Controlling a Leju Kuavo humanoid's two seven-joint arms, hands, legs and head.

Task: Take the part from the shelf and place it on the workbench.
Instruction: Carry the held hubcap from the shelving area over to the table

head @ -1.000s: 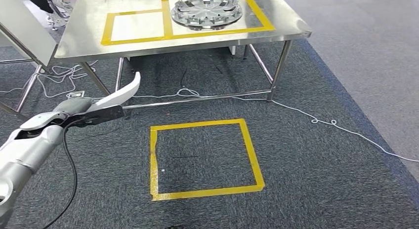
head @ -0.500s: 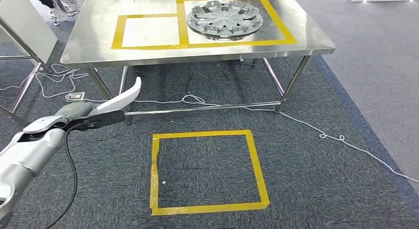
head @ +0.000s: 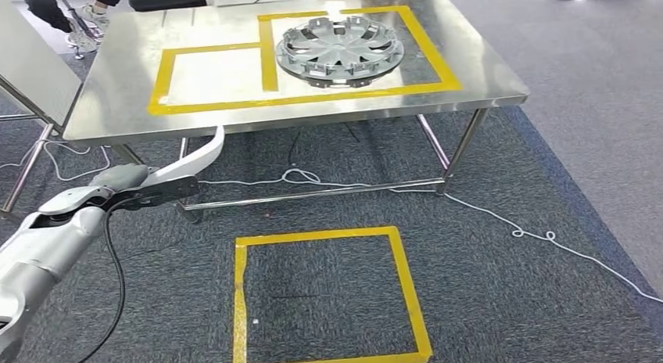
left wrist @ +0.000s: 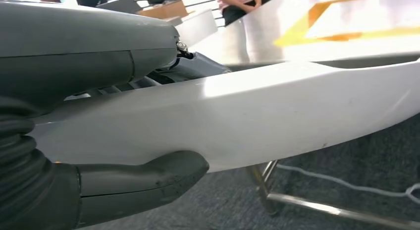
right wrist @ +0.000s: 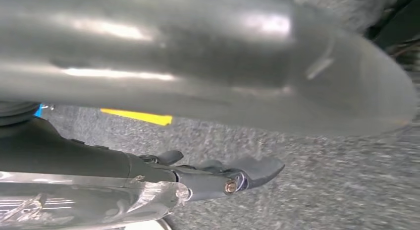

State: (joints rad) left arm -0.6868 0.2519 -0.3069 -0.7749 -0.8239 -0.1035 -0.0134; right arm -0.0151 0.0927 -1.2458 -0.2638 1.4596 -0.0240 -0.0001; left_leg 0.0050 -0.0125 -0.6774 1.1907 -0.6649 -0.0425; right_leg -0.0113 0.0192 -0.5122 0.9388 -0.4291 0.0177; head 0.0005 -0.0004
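Carrying step, workbench [head: 117, 89] near ahead. Left hand [head: 129, 181] clamped around white curved part [head: 191, 161], thumb [left wrist: 143, 178] under, dark fingers over; part held out level, tip just short of bench edge and below the top. Right hand [right wrist: 218, 173] low over carpet, blurred, clear piece near it (cannot tell whether held). Wheel cover [head: 340, 48] fills one taped square [head: 434, 54]; the other taped square [head: 164, 70] bare. Next, probably: close in, lift part above tabletop, set down in bare square.
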